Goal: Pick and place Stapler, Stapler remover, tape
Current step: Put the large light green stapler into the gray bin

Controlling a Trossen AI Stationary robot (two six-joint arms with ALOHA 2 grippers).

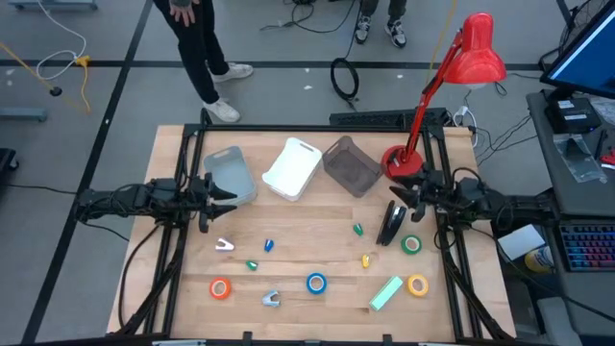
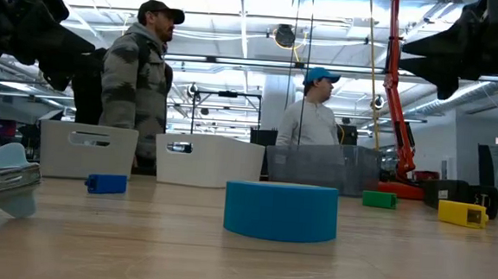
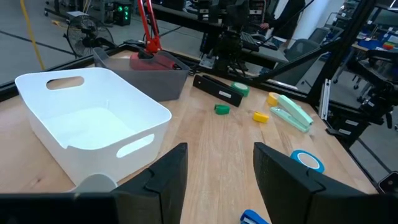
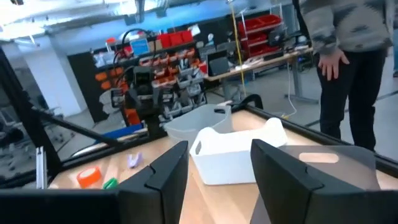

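Observation:
Both grippers hang open above the table and touch nothing. My left gripper (image 1: 217, 192) (image 3: 221, 180) is by the grey bin (image 1: 231, 175). My right gripper (image 1: 398, 197) (image 4: 217, 180) hovers just beyond the black stapler (image 1: 391, 223) (image 3: 217, 90). A mint-green stapler (image 1: 385, 293) (image 3: 291, 112) lies flat near the front edge. Tape rolls lie flat on the wood: orange (image 1: 220, 287) (image 4: 89, 176), blue (image 1: 316, 283) (image 2: 281, 211), green (image 1: 412, 244), yellow (image 1: 417, 284). A pale staple remover (image 1: 225, 245) and a grey one (image 1: 271, 299) lie on the left half.
A white bin (image 1: 293, 168) (image 3: 93, 124) and a dark grey bin (image 1: 351, 165) stand along the far side, with a red desk lamp (image 1: 404, 159) at the far right. Small blue (image 1: 268, 245), green (image 1: 357, 230) and yellow (image 1: 365, 259) pieces dot the middle. People stand beyond the far edge.

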